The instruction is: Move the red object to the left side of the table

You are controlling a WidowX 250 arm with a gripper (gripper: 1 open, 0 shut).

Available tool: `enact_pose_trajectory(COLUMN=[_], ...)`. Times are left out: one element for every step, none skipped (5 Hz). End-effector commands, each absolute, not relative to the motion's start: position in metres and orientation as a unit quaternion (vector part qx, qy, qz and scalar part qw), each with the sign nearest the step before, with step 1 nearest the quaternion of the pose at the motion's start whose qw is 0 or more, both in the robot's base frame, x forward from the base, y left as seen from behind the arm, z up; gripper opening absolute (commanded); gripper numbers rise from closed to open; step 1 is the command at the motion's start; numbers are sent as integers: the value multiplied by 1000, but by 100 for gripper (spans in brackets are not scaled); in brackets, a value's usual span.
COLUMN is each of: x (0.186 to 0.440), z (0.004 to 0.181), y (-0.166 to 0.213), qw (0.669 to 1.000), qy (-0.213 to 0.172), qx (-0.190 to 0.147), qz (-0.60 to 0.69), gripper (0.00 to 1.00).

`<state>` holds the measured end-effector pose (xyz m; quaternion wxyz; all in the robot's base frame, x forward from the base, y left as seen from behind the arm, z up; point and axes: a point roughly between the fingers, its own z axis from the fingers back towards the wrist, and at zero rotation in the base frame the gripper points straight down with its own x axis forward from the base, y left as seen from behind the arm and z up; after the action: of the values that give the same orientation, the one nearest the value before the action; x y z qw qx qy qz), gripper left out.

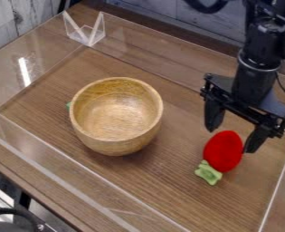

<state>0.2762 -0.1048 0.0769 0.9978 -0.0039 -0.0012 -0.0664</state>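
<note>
The red object (223, 150), a matte red toy strawberry with a light green leafy cap, lies on the brown wood-grain table (145, 181) near its right edge. My gripper (238, 130) points straight down just above and behind it. Its two black fingers stand wide open, one to the upper left of the strawberry and one to the upper right. Nothing is held between them, and I cannot tell whether a finger touches the toy.
A wooden bowl (116, 113) stands left of centre, far larger than the strawberry. Clear acrylic walls (60, 172) border the tabletop, with a clear bracket (84, 29) at the far left corner. The right wall runs close beside the strawberry.
</note>
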Motion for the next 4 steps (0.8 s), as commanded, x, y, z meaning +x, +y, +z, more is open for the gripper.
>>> enact_pose_trajectory(x=[287, 290, 294, 290], z=[90, 93, 94, 98], y=[-85, -80, -72, -78], qw=[998, 998, 998, 997], qy=[-26, -28, -26, -26], qx=[-11, -15, -14, -15], qz=[-56, -53, -48, -76], gripper=[100, 100, 100, 100])
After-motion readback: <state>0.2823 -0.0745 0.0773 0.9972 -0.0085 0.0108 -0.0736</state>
